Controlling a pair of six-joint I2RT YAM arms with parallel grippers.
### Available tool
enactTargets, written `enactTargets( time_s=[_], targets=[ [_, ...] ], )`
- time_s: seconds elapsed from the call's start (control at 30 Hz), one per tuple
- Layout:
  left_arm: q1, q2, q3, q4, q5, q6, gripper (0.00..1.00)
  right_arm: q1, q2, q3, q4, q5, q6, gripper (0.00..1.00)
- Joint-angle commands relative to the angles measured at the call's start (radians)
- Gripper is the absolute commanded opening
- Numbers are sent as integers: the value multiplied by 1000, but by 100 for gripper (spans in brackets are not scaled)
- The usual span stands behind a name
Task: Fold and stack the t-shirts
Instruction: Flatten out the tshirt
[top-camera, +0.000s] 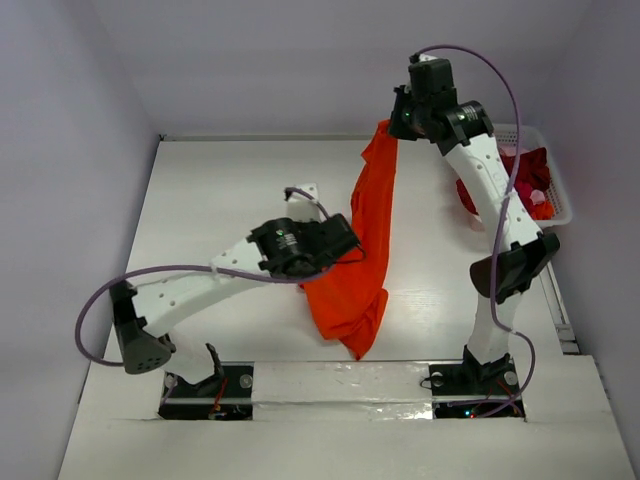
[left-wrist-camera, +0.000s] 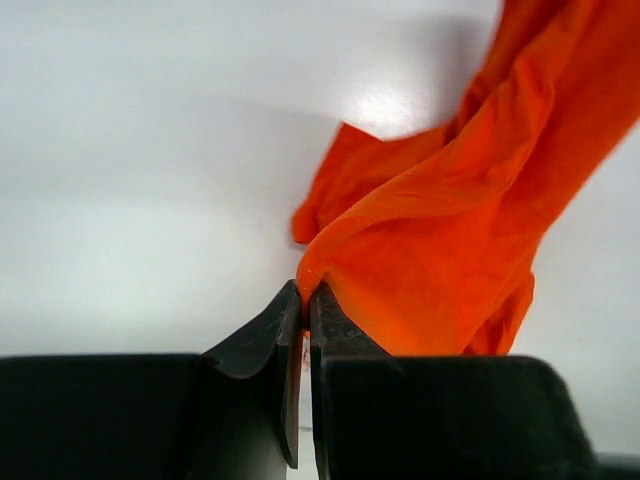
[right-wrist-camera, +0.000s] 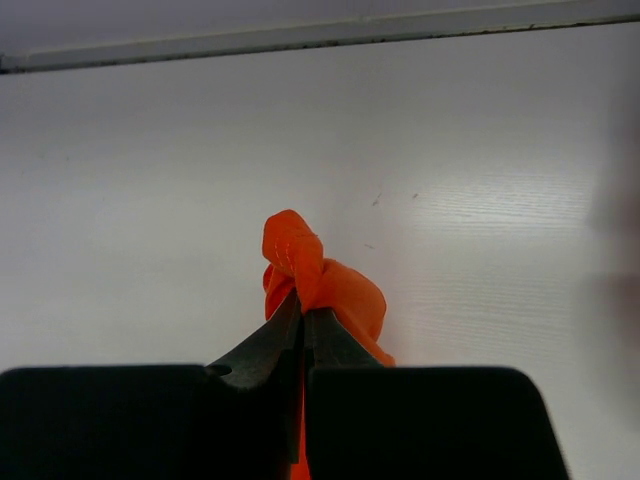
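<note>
The orange t-shirt (top-camera: 370, 230) hangs as a long, roped-up band over the middle of the table (top-camera: 220, 200). Its long axis runs from a high point at the far right down toward the near edge and slightly left. The lower end lies bunched on the table, between the two arm bases.

The right fingers (right-wrist-camera: 265, 340) are closed tight on the upper end. In the right wrist view a small knot of orange cloth pokes out just past their tips, and the rest drops away beneath them. The left fingers (left-wrist-camera: 270, 330) are also pressed together, pinching a folded edge on the shirt's left side, roughly partway down its length. From that pinch the cloth fans up and to the right in the left wrist view. I cannot tell whether either hold is on a hem, a sleeve or a shoulder.

So the shirt lies to the right of the left fingers and below and nearer than the right fingers. The left arm is the closer one to the crumpled lower end. Since both holds sit on the same narrow band, opening the shirt flat likely needs them drawn apart across that axis.

Far right, dark red t-shirts (top-camera: 525, 175) sit in the basket (top-camera: 563, 195), well apart from both arms' fingers.
</note>
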Motion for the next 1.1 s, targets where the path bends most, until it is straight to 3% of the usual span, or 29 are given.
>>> enactTargets(
  time_s=[0.0,0.5,0.73,1.07],
  targets=[
    [93,-87,-11,-23,-49,19,0,-58,-90,16,15,10,8,0],
    [322,-210,146,-23,-108,157,0,-146,-245,21,-24,3,19,0],
    [386,-244,193,-23,-118,194,0,-164,-337,-81,-16,30,23,0],
    [455,-273,302,-23,-150,244,0,-232,-415,-101,-14,3,43,0]
  ],
)
